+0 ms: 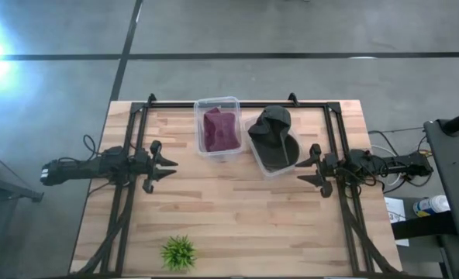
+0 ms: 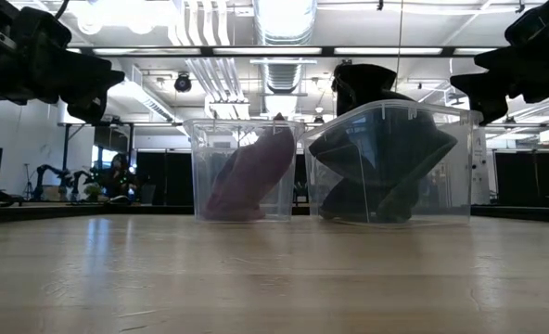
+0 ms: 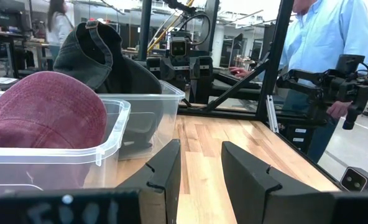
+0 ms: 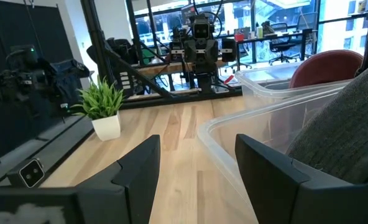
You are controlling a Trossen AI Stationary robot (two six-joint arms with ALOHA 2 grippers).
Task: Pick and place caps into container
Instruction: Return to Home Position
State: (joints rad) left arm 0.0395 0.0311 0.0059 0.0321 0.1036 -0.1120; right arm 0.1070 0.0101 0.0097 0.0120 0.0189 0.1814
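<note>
A maroon cap (image 1: 220, 128) lies in the left clear tub (image 1: 201, 147); it also shows in the low view (image 2: 251, 172) and the left wrist view (image 3: 41, 109). Dark grey-olive caps (image 1: 272, 136) are piled in the right tub (image 1: 254, 159), and the top one sticks up above the rim (image 2: 363, 83). How many dark caps there are I cannot tell. My left gripper (image 1: 167, 163) hovers open left of the tubs, with its fingers (image 3: 165, 165) apart. My right gripper (image 1: 303, 169) hovers open just right of the dark caps' tub, its fingers (image 4: 140, 158) also apart.
A small green plant (image 1: 178, 253) in a white pot (image 4: 107, 127) stands near the table's near edge. A dark frame (image 1: 222, 101) runs along the far edge and both sides. A person in a light blue shirt (image 3: 333, 37) stands beyond the table's right side.
</note>
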